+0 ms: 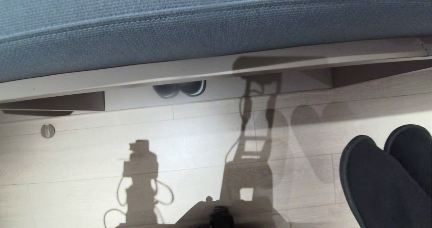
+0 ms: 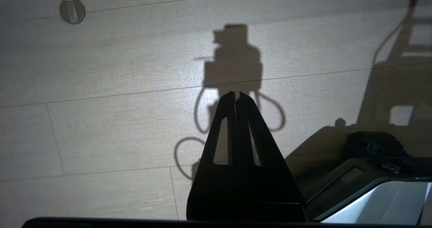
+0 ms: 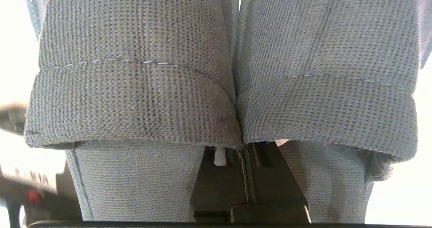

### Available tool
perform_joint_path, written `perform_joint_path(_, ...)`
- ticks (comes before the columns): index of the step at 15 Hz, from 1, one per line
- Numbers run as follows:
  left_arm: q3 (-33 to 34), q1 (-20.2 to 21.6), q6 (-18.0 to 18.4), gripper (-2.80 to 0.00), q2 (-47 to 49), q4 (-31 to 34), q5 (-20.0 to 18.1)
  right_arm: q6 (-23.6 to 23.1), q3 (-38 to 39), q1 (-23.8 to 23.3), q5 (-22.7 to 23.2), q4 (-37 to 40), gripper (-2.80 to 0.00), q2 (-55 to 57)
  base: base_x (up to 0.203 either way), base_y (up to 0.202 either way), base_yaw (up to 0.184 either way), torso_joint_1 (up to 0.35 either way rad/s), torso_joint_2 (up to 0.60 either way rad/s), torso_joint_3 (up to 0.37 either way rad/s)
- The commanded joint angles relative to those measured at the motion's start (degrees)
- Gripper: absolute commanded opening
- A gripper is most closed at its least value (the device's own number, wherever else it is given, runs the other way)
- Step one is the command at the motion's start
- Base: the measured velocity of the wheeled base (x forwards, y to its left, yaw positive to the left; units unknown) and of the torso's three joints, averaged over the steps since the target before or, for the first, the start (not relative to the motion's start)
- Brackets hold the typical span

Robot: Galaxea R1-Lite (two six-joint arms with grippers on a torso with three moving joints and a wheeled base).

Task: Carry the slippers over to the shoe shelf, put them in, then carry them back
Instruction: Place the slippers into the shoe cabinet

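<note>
The slippers (image 1: 388, 174), a dark flat pair, hang side by side above the floor at the lower right of the head view. Their shadow falls on the boards beyond them. In the right wrist view their grey woven straps (image 3: 135, 96) fill the picture. My right gripper (image 3: 243, 143) is shut where the two straps meet, its tips hidden under the fabric. The shoe shelf (image 1: 135, 77), a low pale wood cubby, runs under a blue-grey cushion (image 1: 202, 22) across the far side. My left gripper (image 2: 236, 94) is shut and empty above the bare floor.
A chunkier dark pair with a pale sole line (image 1: 180, 88) sits inside the cubby left of centre. A round metal disc (image 1: 47, 131) is set in the floor at the left. My base (image 1: 219, 218) shows at the bottom edge. Pale floorboards lie between me and the shelf.
</note>
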Motion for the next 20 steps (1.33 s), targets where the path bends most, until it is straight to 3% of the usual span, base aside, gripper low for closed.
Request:
perform_joint_path(1,0.1,0.0,0.0,-2.80,0.0,0.0,0.0,-1.8,-0.5,0.1,0.4,-1.3,-2.80,9.9,0.000,0.000,0.000,0.000,0.00,0.000)
perform_joint_path(4,0.0,0.1,0.1,-2.80,0.0,0.0,0.0,-4.2,-2.0,0.0,0.5,-10.8,-2.80,19.0,0.000,0.000,0.000,0.000,0.00,0.000)
perform_joint_path(9,0.0,0.0,0.1,-2.80,0.0,0.0,0.0,-4.5,-9.4,0.4,0.4,-15.5,-2.80,30.9,0.000,0.000,0.000,0.000,0.00,0.000)
perform_joint_path(15,0.0,0.0,0.1,-2.80,0.0,0.0,0.0,-4.4,-10.8,2.9,-0.1,-26.4,-2.80,42.9,0.000,0.000,0.000,0.000,0.00,0.000)
perform_joint_path(18,0.0,0.0,0.1,-2.80,0.0,0.0,0.0,-5.1,-10.9,5.0,-3.0,-32.2,-2.80,48.1,0.000,0.000,0.000,0.000,0.00,0.000)
perform_joint_path(20,0.0,0.0,0.1,-2.80,0.0,0.0,0.0,-5.5,-10.9,5.7,-4.5,-40.1,-2.80,52.6,0.000,0.000,0.000,0.000,0.00,0.000)
